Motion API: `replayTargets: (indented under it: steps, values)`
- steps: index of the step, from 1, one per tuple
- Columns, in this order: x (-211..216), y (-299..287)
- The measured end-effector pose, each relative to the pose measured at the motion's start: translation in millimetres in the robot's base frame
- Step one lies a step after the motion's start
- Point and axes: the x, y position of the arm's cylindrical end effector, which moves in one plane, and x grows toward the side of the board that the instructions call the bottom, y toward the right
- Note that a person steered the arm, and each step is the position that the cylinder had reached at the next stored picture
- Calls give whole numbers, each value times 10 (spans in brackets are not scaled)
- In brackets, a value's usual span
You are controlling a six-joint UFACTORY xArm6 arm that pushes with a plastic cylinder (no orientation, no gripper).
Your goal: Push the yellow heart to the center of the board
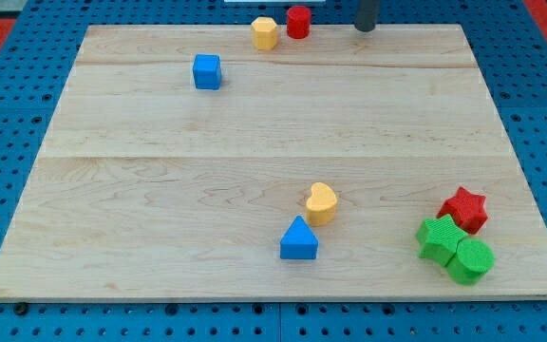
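The wooden board (254, 133) is pale, made of joined planks, and lies on a blue pegboard table (8, 57) with rows of holes. My tip (365, 29) rests at the board's top edge, a plain rod with nothing to spread or pinch, touching no block.

The yellow heart (321, 203) sits far below my tip and slightly to the view's left, near the board's bottom. Its long axis tilts from upper right to lower left; I cannot tell exactly where its point aims. The blue triangle (298, 239) lies just beside it, lower left.

Nearest my tip, to its left, stand the red cylinder (298, 21) and yellow hexagon (265, 32), side by side. The blue cube (207, 71) is farther left. Far below, to the right, the red star (464, 209), green star (439, 237) and green cylinder (470, 259) cluster together.
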Motion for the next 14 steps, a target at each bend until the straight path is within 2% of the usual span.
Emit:
replayTargets:
  steps: [1, 2, 3, 4, 5, 6, 8, 12, 14]
  values:
    - [970, 142]
    - [2001, 9]
    - [2780, -118]
    - [3116, -264]
    - [3159, -287]
    - [3476, -432]
    - [3389, -1034]
    - [2827, -1048]
    - [2429, -1367]
